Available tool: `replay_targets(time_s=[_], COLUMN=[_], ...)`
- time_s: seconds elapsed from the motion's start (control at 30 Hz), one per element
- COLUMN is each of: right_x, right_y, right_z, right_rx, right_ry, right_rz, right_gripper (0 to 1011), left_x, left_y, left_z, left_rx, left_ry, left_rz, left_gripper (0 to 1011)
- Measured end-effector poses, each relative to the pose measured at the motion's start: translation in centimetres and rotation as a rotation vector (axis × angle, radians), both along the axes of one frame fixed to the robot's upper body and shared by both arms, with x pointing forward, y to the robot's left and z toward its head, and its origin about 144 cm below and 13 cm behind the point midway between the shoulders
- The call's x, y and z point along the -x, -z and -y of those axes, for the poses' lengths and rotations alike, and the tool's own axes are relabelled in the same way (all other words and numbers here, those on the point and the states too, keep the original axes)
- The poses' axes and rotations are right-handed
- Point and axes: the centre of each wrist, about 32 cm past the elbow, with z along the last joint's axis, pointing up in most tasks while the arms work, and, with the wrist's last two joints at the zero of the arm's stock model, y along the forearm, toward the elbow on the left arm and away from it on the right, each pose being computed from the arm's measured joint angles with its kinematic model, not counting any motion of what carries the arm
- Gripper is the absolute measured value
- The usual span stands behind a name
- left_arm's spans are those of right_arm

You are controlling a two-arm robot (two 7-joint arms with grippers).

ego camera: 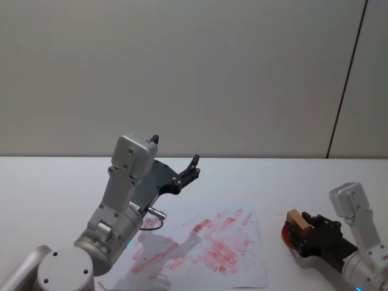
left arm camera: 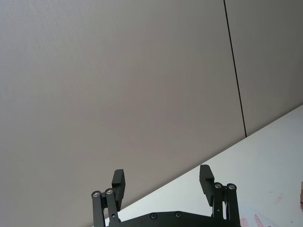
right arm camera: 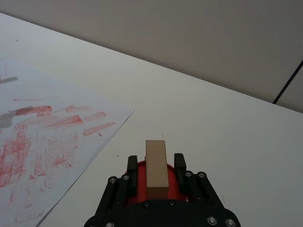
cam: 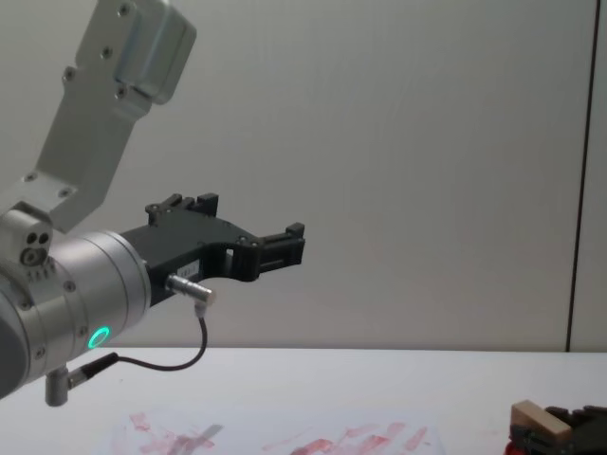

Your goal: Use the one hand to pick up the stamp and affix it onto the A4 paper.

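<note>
Right gripper (right arm camera: pixel 155 166): black two-finger unit on pale silver-grey arm link, low at table's right side, w/ fingers (right arm camera: pixel 132 166) partly open, clear of both long sides of the stamp (right arm camera: pixel 156 163). Grip is open; gaps seen btwn pads and wood in right wrist view.

Stamp: pale beige wooden block, rectangular, loose btwn the fingers, long axis pointing away from the wrist. Sits directly over the red round pad (right arm camera: pixel 176 189); whether its underside touches the pad, cannot tell. In head view the block (ego camera: pixel 299 220) tilts a little, at the front of the gripper (ego camera: pixel 301 233). In chest view it shows at the lower right corner (cam: pixel 540 421).

Red round pad: on the table (ego camera: pixel 48 176), right of the sheet and apart from it, mostly covered by gripper and block.

A4 paper (ego camera: pixel 242 267): white sheet, flat on table, centre of work area, covered w/ red smears and stamp prints. Its near corner lies close to the right gripper but not under it, per right wrist view (right arm camera: pixel 57 137).

Left gripper (ego camera: pixel 176 160): black, on arm w/ green-lit silver cylinder and cable, raised well above the table at left, over the sheet's left part. Fingers (left arm camera: pixel 206 180) spread wide apart, nothing btwn them. Chest view has it (cam: pixel 256 242) pointing fwd, level.

Table: white, plain wall behind.
</note>
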Motion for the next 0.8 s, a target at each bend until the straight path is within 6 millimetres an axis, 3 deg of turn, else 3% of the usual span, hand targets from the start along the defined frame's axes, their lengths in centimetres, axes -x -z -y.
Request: replay_targets(time_s=[0.37,0.43,0.53,0.67,0.8], right_x=[-0.1,-0.2,-0.2,-0.2,-0.1], right_y=[-0.4,-0.8,-1.2,-1.9,-2.5], right_z=[-0.1,-0.1,-0.2,-0.3,-0.4], right_rx=[-0.015,-0.027,-0.042,-0.064,-0.085], right_ry=[0.005,0.005,0.005,0.005,0.005], right_rz=[0.012,0.027,0.047,0.073,0.095], right_gripper=[756,775,917,992,1001], left_x=[0.0,0.0,0.0,0.0,0.0], left_y=[0.0,0.0,0.0,0.0,0.0], left_z=[0.0,0.0,0.0,0.0,0.0], left_rx=[0.0,0.0,0.0,0.0,0.0], left_ry=[0.0,0.0,0.0,0.0,0.0], left_rz=[0.0,0.0,0.0,0.0,0.0], left_gripper=[1002,1002,1002,1002,1002])
